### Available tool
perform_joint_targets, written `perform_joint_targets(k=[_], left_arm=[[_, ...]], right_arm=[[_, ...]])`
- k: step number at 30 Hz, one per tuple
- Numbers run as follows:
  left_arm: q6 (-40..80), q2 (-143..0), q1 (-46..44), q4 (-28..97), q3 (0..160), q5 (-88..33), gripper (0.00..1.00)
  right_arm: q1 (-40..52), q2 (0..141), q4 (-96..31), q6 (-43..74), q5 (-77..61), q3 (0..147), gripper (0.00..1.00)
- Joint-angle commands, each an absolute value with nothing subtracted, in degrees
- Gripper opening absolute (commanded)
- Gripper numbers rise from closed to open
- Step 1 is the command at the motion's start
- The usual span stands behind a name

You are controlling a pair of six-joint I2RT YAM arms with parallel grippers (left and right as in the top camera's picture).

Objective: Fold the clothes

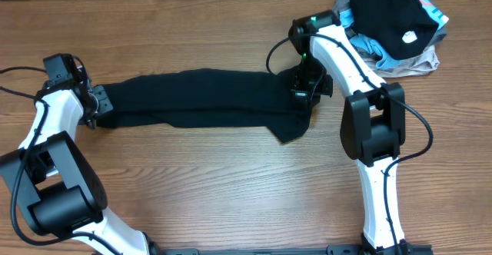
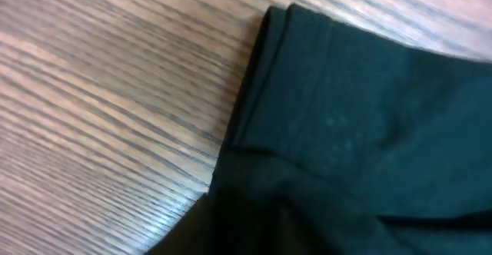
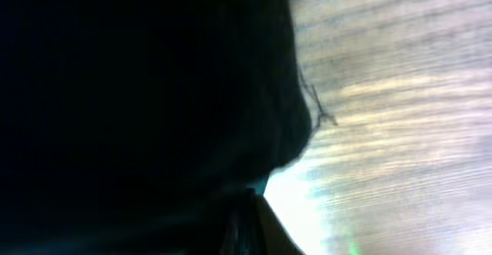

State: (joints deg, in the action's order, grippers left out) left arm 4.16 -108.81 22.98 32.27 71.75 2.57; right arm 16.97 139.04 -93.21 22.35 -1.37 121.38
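Observation:
The clothes, a long black garment (image 1: 207,97), lie stretched in a band across the middle of the table. My left gripper (image 1: 100,105) is at its left end and my right gripper (image 1: 306,90) is over its right end, low on the fabric. In the left wrist view a folded corner of the black cloth (image 2: 361,117) lies on the wood, and my fingers show as a dark blur at the bottom edge. Dark cloth (image 3: 138,94) fills most of the right wrist view, with one dark finger (image 3: 257,228) at the bottom edge. Neither view shows how the jaws stand.
A heap of other garments (image 1: 419,61) sits at the back right corner, with a black piece bearing a small white label (image 1: 410,36) on top and light-blue cloth (image 1: 369,49) beneath. Bare wooden table (image 1: 192,186) extends in front of the garment.

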Motion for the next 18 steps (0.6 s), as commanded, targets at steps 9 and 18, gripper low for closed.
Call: perform_joint_targets(k=[9,18], left_arm=[[3.1,-109.0,23.2,40.7,81.7,-0.6,0.82],[-7.2,-110.1,23.3,46.1,86.0,-14.0,1.00]], right_arm=[[14.6,135.3,-94.7,17.7,-0.1,125.5,0.62],[14.5,133.1,-96.6,7.9,-2.1,135.6,1.00]])
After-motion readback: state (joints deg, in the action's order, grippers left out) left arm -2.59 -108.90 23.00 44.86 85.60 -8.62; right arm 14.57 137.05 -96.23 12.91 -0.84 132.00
